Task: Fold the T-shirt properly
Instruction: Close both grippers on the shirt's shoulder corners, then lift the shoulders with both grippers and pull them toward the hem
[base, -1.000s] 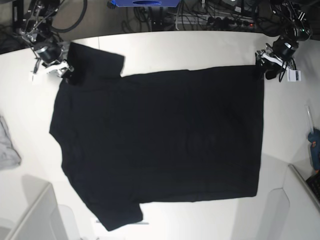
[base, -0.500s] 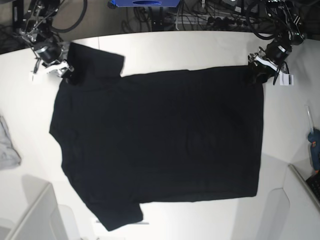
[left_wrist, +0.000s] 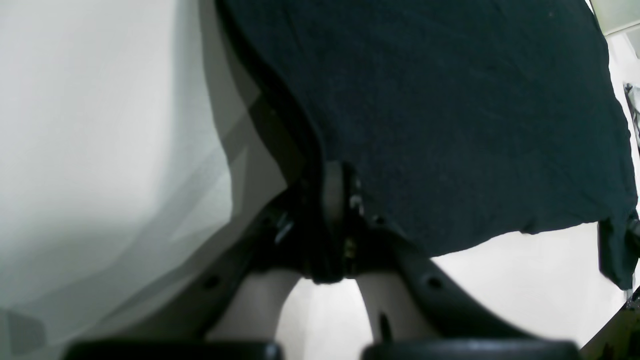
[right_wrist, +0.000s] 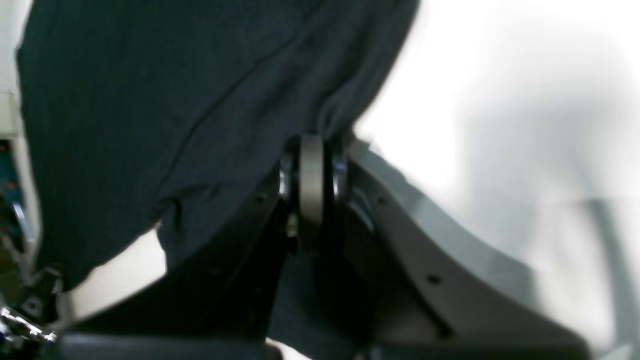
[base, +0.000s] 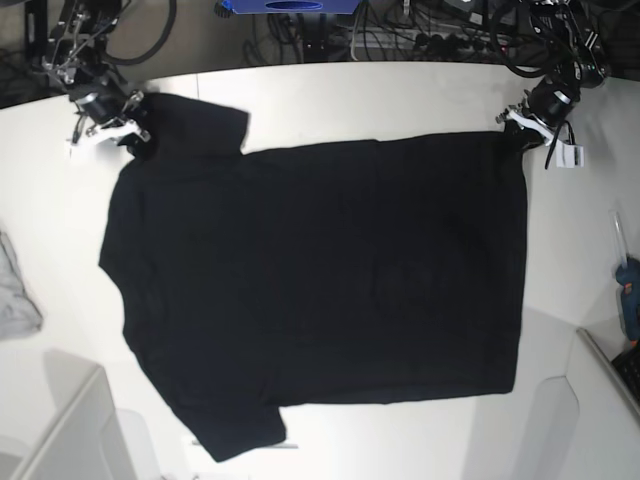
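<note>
The T-shirt (base: 320, 290) is lying flat on the white bench (base: 400, 100). The left end effector (base: 520, 130) is pinching its hem corner, and the right end effector (base: 128, 132) is pinching its sleeve edge.

plain black t-shirt (base: 320, 280), white table (base: 380, 100), small grey cloth (base: 15, 295), black tools
</note>
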